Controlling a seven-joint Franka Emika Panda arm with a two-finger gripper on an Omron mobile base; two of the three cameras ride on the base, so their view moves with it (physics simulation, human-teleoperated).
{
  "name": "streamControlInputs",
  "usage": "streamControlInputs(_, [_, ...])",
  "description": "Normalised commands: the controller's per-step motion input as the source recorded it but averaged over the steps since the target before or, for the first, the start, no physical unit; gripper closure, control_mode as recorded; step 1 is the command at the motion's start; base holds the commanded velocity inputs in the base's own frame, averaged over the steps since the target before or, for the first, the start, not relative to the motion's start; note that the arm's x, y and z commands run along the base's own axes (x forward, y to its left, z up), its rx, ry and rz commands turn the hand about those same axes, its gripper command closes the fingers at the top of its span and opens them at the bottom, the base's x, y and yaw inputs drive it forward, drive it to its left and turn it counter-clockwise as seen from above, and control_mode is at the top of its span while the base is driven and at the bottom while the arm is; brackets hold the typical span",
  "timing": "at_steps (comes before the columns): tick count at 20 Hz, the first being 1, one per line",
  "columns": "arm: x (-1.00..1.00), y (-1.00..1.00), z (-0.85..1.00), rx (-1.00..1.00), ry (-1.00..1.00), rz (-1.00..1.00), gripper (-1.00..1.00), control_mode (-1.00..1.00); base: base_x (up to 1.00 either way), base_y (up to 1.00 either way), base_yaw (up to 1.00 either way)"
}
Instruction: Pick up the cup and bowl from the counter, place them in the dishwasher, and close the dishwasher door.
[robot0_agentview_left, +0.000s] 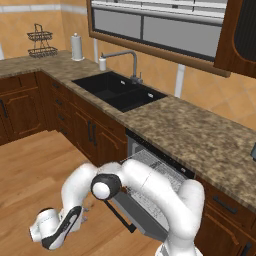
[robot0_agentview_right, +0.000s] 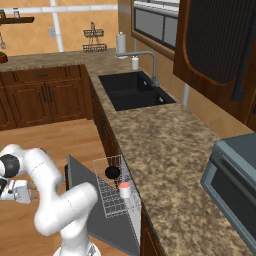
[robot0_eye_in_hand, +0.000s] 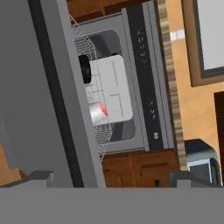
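Note:
The dishwasher (robot0_agentview_left: 165, 167) stands open under the counter (robot0_agentview_left: 200, 135). In its white wire rack (robot0_agentview_right: 116, 192) sit the black bowl (robot0_agentview_right: 112, 172) and the white cup (robot0_agentview_right: 124, 190). The hand view shows the bowl (robot0_eye_in_hand: 84, 68) and the cup (robot0_eye_in_hand: 99, 113) with its reddish inside in that rack, left of the control strip. The grey dishwasher door (robot0_agentview_right: 80, 182) hangs down and outward, its dark bar handle (robot0_agentview_left: 120, 215) facing the floor side. My gripper (robot0_agentview_right: 30, 196) is low, out in front of the door's outer face (robot0_eye_in_hand: 26, 96), open and holding nothing.
A black double sink (robot0_agentview_left: 120, 92) with a faucet (robot0_agentview_left: 131, 60) lies further along the counter. A paper towel roll (robot0_agentview_left: 76, 47) and a wire stand (robot0_agentview_left: 41, 41) sit in the far corner. A grey appliance (robot0_agentview_right: 232, 175) stands at the right. Wooden floor (robot0_agentview_left: 35, 165) lies around me.

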Motion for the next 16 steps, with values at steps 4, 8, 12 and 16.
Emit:
streamControlInputs(4, [0.71,-0.09,-0.9,-0.21,-0.02,-0.06,-1.0,-1.0,0.0,0.0,0.0])
streamControlInputs(8, [0.79,-0.15,-0.83,-0.17,0.0,-0.05,-1.0,-1.0,0.0,0.0,0.0])
streamControlInputs(12, [0.83,-0.17,-0.69,-0.15,0.0,-0.05,-1.0,-1.0,0.0,0.0,0.0])
streamControlInputs(16, [0.82,-0.26,-0.57,-0.13,0.0,-0.05,-1.0,-1.0,0.0,0.0,0.0])
